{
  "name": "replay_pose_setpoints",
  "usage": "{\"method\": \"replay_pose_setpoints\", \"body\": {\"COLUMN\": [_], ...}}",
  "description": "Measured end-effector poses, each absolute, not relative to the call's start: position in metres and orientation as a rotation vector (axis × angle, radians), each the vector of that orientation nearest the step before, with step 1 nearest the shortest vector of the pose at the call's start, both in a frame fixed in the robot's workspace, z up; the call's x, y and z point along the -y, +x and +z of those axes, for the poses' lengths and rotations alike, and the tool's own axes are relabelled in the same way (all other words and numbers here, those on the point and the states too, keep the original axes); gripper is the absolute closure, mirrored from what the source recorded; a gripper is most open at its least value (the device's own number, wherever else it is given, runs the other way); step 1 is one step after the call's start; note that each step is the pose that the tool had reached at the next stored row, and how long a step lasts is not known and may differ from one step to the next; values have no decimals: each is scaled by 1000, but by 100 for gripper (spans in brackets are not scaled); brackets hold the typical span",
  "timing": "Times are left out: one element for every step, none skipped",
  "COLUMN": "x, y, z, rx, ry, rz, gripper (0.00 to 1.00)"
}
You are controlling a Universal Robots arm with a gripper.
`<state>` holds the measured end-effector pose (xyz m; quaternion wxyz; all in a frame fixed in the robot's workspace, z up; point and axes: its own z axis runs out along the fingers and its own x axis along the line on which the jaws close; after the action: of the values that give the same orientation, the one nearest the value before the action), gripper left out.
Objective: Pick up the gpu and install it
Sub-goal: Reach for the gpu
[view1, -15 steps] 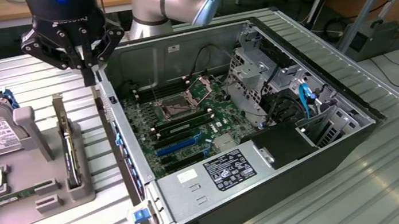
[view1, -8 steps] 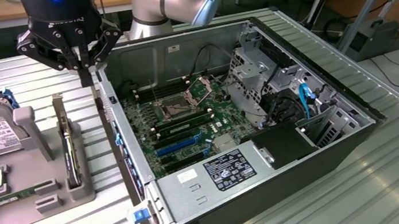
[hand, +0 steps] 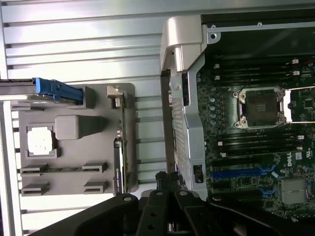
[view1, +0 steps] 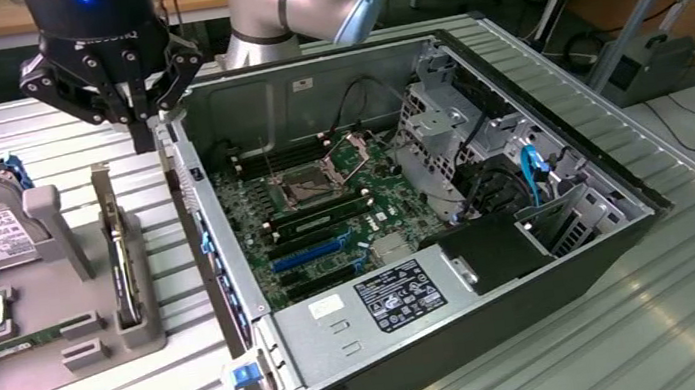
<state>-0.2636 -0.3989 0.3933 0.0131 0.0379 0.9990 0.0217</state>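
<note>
Jaws clenched, empty, above case (view1: 212,243) wall; gpu (view1: 126,264) upright in gray tray (view1: 82,302) slot.

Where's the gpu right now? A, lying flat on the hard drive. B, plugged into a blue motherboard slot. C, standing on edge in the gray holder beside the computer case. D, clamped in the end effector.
C: the gpu stands on edge in the gray holder, while the shut end effector hangs higher up, apart from it.
</note>
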Motion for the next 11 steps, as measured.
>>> {"method": "replay_pose_setpoints", "body": {"x": [399, 399, 399, 399, 399, 399, 399, 399, 399, 399, 399], "y": [-264, -265, -267, -268, -269, -270, -270, -271, -273, -274, -275], "z": [393, 393, 393, 393, 393, 393, 393, 393, 393, 393, 393], "rx": [-3112, -3112, -3112, -3112, -3113, -3112, -3112, -3112, -3112, -3113, -3112], "ry": [118, 118, 118, 118, 118, 118, 118, 118, 118, 118, 118], "rz": [68, 68, 68, 68, 68, 68, 68, 68, 68, 68, 68], "gripper": [89, 89, 89, 89, 89, 89, 89, 89, 89, 89, 89]}}
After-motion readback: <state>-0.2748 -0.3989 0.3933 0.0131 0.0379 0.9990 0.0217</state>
